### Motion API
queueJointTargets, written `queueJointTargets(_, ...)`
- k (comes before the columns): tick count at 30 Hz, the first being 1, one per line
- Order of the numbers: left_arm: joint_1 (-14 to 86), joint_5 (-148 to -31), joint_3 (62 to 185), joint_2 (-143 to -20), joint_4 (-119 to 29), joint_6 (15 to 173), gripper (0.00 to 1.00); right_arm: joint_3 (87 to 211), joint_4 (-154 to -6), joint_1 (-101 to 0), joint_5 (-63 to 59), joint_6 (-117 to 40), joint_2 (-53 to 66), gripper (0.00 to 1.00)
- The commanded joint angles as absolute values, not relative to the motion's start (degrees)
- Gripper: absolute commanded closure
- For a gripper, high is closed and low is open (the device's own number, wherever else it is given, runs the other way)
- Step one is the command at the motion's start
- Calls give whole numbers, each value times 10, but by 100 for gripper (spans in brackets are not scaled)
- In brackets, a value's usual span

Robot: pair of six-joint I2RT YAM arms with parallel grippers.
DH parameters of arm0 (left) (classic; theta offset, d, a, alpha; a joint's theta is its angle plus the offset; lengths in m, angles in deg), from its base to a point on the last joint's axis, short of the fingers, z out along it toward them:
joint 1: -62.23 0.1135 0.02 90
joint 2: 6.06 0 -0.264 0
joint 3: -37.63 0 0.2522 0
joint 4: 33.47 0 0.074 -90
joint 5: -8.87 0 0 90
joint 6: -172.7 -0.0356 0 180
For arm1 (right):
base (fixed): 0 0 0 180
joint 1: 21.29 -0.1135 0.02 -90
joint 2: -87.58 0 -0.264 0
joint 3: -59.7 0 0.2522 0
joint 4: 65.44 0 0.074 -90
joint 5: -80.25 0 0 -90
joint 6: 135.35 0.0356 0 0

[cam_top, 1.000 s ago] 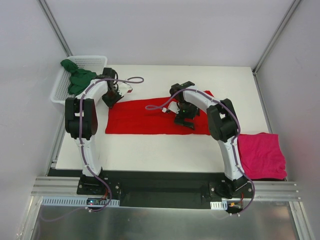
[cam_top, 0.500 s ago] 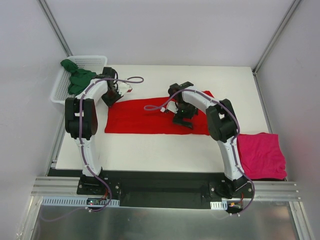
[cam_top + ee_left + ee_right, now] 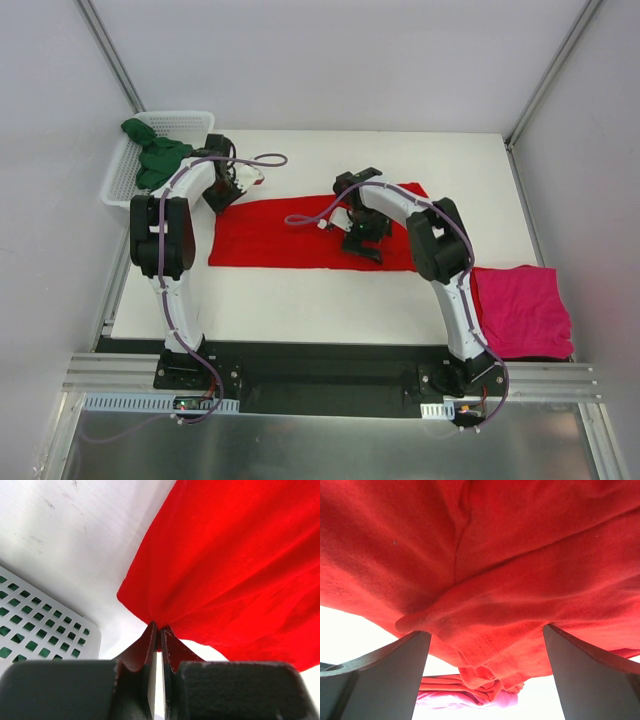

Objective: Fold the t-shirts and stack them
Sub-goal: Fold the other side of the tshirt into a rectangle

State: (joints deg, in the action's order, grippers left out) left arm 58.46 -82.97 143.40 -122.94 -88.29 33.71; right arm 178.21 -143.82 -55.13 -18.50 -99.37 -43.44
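The red t-shirt (image 3: 280, 235) lies spread in a long strip across the middle of the table. My left gripper (image 3: 232, 192) is at its far left corner, and the left wrist view shows it (image 3: 159, 629) shut on a pinch of the red cloth (image 3: 240, 570). My right gripper (image 3: 362, 245) rests on the shirt's right half. It (image 3: 484, 630) is open wide, its fingers (image 3: 412, 665) straddling a hemmed fold of red cloth (image 3: 485, 580). The magenta-pink t-shirt (image 3: 522, 312) lies folded at the near right. The dark green t-shirt (image 3: 155, 158) is bunched in the basket.
A white mesh basket (image 3: 180, 122) stands at the far left corner, close beside my left gripper, and its wall (image 3: 35, 625) shows in the left wrist view. The white table (image 3: 300, 300) ends at enclosure walls on both sides. A strip of pink cloth (image 3: 465, 701) shows under the red.
My right gripper has slid a little to the left over the red shirt, and the shirt's left end has crept slightly left. The left gripper has kept its hold.
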Motion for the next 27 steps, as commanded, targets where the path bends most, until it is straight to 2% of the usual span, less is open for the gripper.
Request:
queueJointTargets(1,584,-814,1460,-1205,-899,323,98,1780,-1469,-557,-168,-991,-437,2)
queueJointTargets(23,584,-752,1482,-1233,-899,283,91,1797,-1476,-562,-186,-1005,-448,2)
queueJointTargets(27,584,-745,1483,-1239,-899,284,84,1807,-1479,-563,-190,-1005,-450,2)
